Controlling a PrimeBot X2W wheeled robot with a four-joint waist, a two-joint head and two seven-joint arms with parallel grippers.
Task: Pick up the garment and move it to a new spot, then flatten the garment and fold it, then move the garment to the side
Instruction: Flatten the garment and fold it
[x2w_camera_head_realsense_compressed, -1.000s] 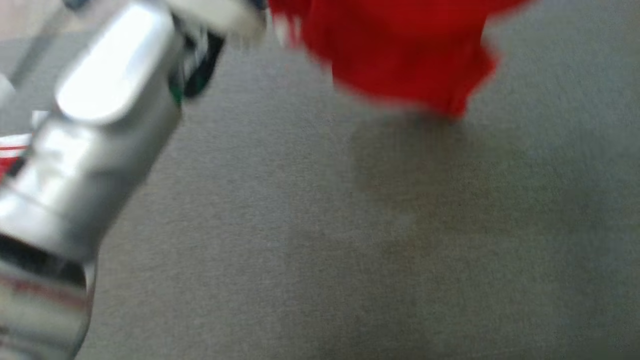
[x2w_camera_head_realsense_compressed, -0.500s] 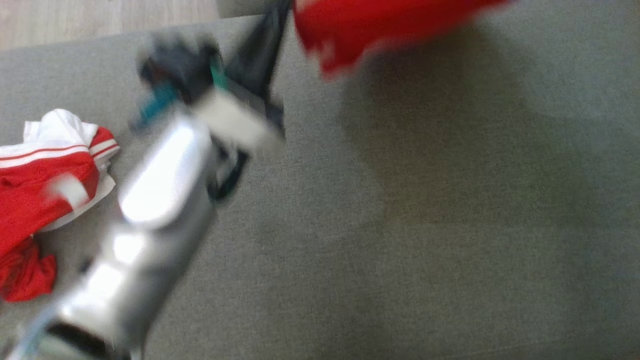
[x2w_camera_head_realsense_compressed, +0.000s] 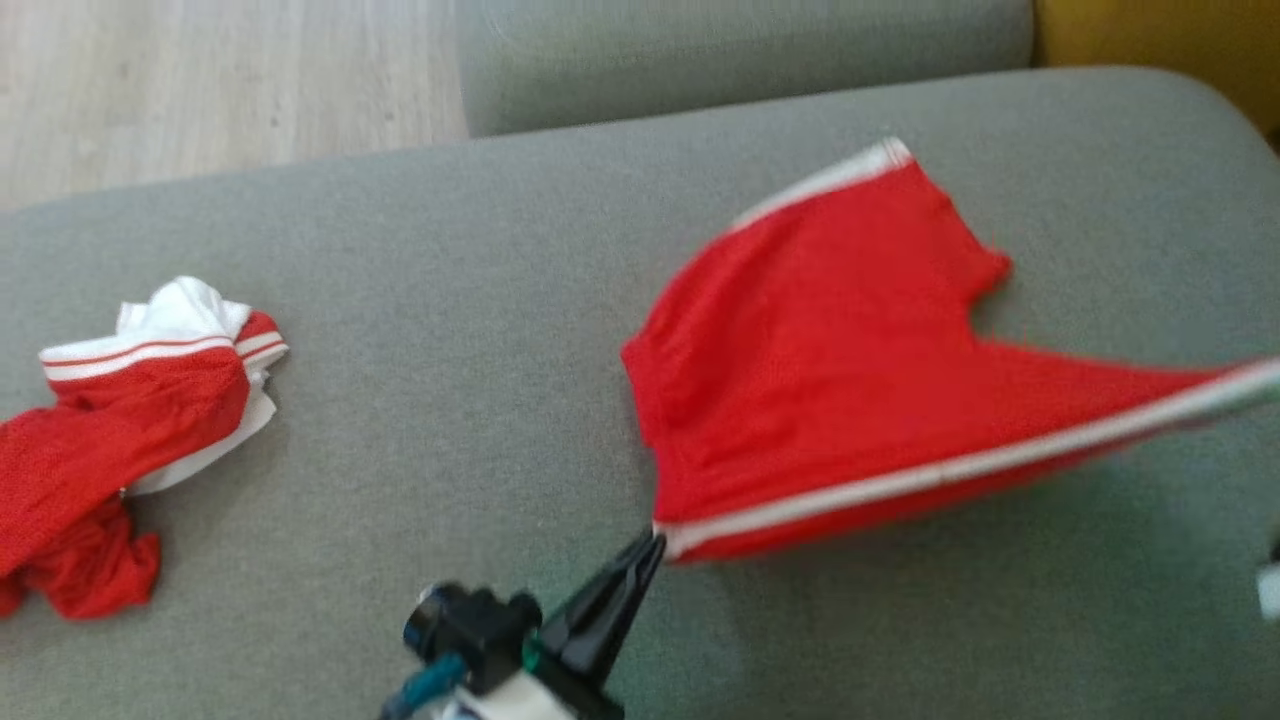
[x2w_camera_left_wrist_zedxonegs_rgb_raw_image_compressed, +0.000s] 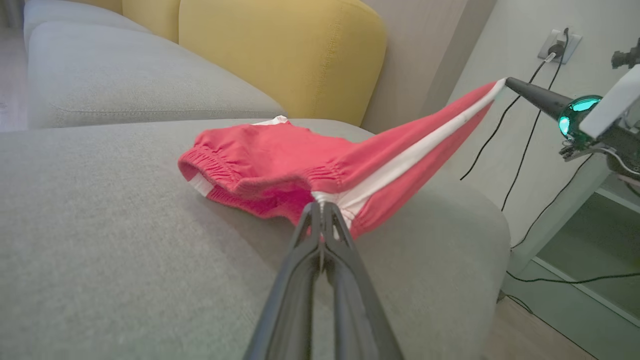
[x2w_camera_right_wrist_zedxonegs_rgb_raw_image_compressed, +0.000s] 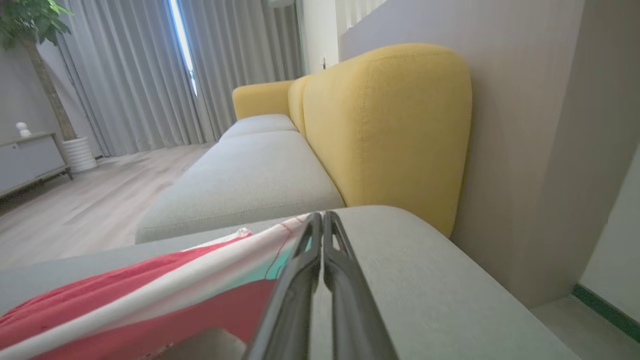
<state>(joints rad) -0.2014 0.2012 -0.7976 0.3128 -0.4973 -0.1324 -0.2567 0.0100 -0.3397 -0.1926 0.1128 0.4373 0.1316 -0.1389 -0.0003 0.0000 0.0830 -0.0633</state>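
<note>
Head view has the garment, red shorts with a white side stripe, on the right half of the grey sofa, well apart from a second red-and-white heap at the left. The left pincer is clamped on the stripe's end by the waistband. The right pincer is clamped on the stripe's other end, lifted above the sofa. The striped edge hangs taut between them while the far part of the shorts lies on the sofa.

The step in hand looks like flattening after the move. To do it well, both arms should probably hold even tension along the stripe and draw the cloth gently toward the robot so the bunched far part slides out smooth. Both ends can then go down together. The right end sits near the sofa's end, so it is best set down inboard. Letting go should wait until the edge rests flat.
</note>
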